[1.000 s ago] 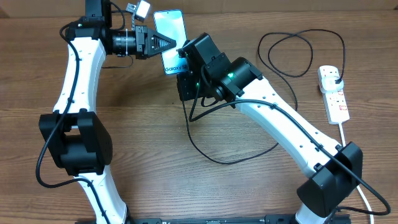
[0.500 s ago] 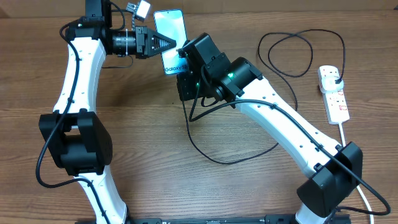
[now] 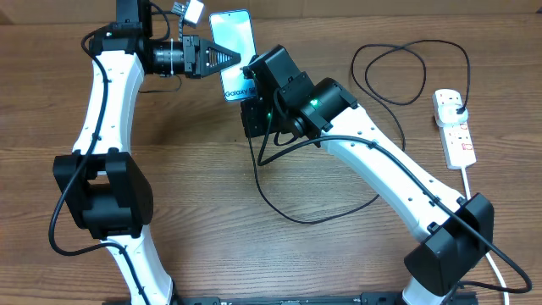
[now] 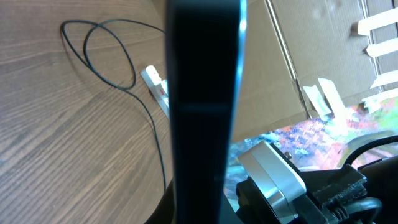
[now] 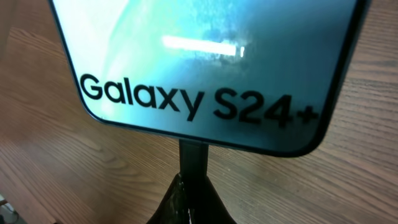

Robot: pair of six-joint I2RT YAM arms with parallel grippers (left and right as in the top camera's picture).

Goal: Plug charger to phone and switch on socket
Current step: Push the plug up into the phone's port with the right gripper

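Observation:
The phone (image 3: 230,38) is held off the table at the back, its screen lit, with "Galaxy S24+" along its near short end (image 5: 199,62). My left gripper (image 3: 236,59) is shut on the phone's left side; in the left wrist view the phone (image 4: 202,93) is a dark upright bar. My right gripper (image 5: 196,196) is shut on the charger's connector tip (image 5: 194,158), which meets the phone's bottom edge. The charger cable (image 3: 406,51) loops across to the socket (image 3: 454,129) at the right, where its white plug (image 3: 457,104) sits in the far outlet.
The socket's thick white cord (image 3: 476,199) runs toward the front right. The black cable (image 3: 288,212) hangs slack under the right arm. A cardboard wall (image 4: 267,81) stands behind the table. The socket (image 4: 155,84) also appears in the left wrist view.

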